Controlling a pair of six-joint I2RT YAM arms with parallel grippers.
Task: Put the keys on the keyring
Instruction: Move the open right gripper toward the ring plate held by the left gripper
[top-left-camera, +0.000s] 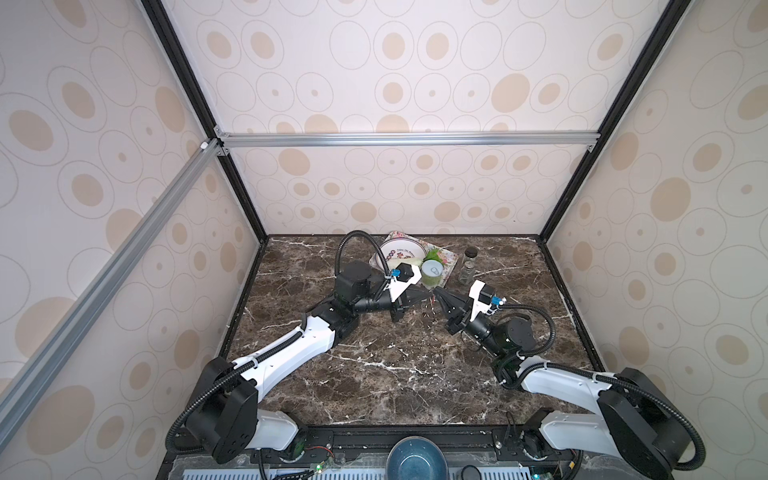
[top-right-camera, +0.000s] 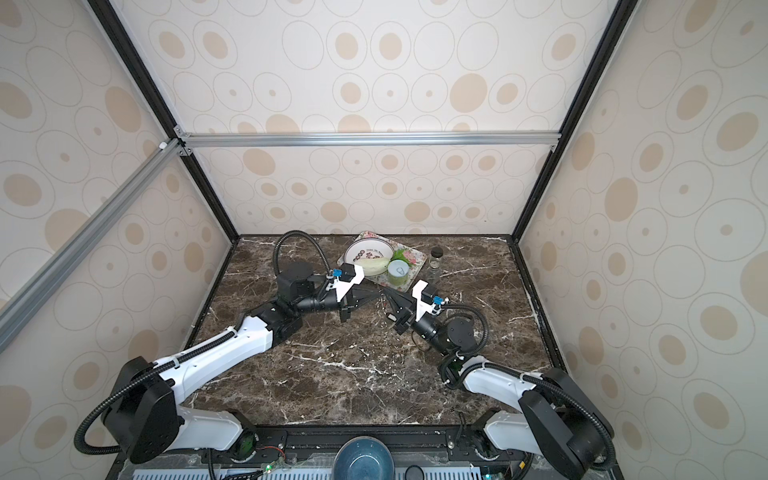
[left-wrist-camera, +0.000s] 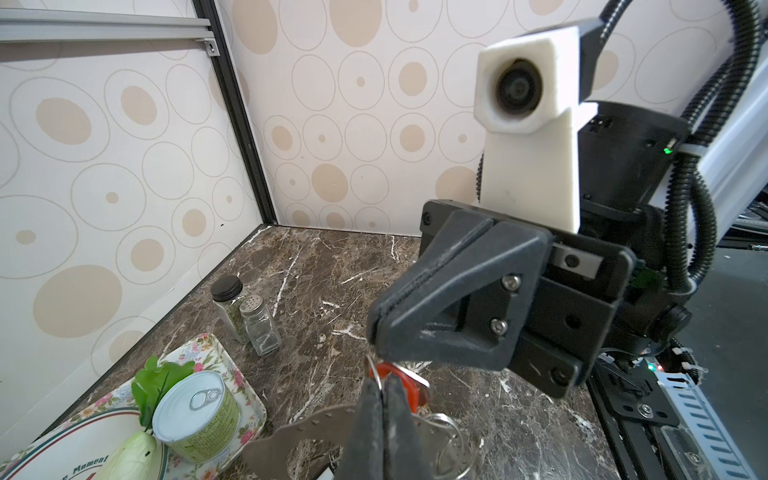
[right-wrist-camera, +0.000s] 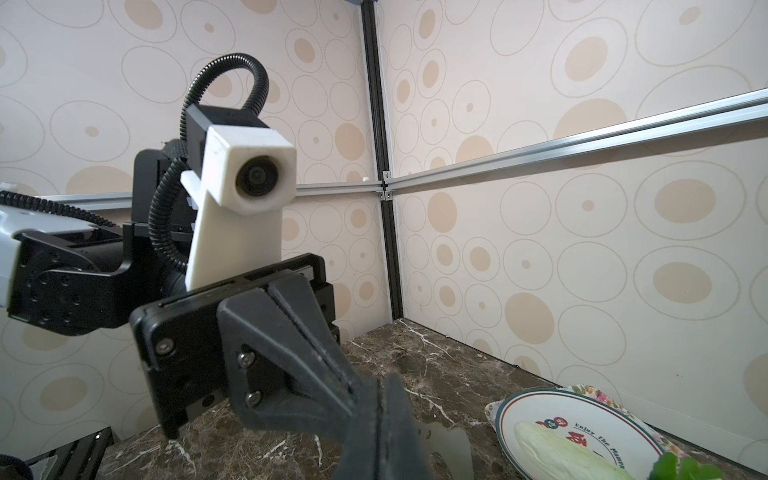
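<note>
Your left gripper (left-wrist-camera: 381, 380) pinches the keyring (left-wrist-camera: 299, 428), which is cut off below. Your right gripper (left-wrist-camera: 371, 332), pressed together, meets the half-hidden red key (left-wrist-camera: 409, 390).

You've got: table (top-left-camera: 374, 374) dark brown marble, white veins; walls (top-left-camera: 415, 83) cream, tan ovals ringed grey; tray (left-wrist-camera: 245, 395) pink-green floral; can (left-wrist-camera: 208, 419) green label, silver lid; key tag (left-wrist-camera: 411, 392) red; keyring (left-wrist-camera: 307, 432) dull grey.

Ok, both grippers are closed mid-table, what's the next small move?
Probably open the right gripper; it seems to pinch the red key's small ring beside the keyring, which the left gripper clamps, that ring not visibly through a hole.
</note>
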